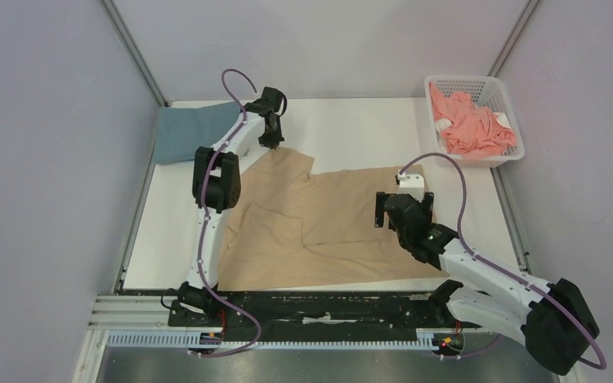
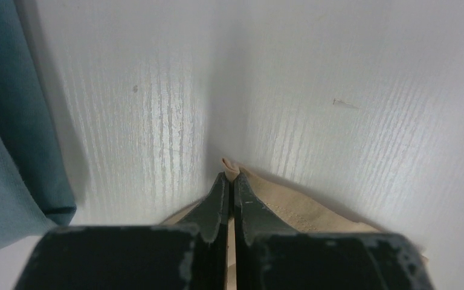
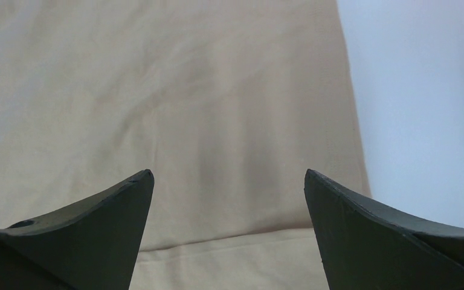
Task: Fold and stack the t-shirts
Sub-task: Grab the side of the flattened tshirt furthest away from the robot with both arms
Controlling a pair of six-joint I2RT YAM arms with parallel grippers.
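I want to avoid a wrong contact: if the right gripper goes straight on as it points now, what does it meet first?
Probably the tan t-shirt, though depth is unclear.

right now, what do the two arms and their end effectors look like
Both the left arm and the right arm have white links with bulky black joints, and a purple cable loops along each. The right arm shows a small green light. The left end effector and right end effector have dark, tapering fingers; the left one's body looks scuffed at the edges.
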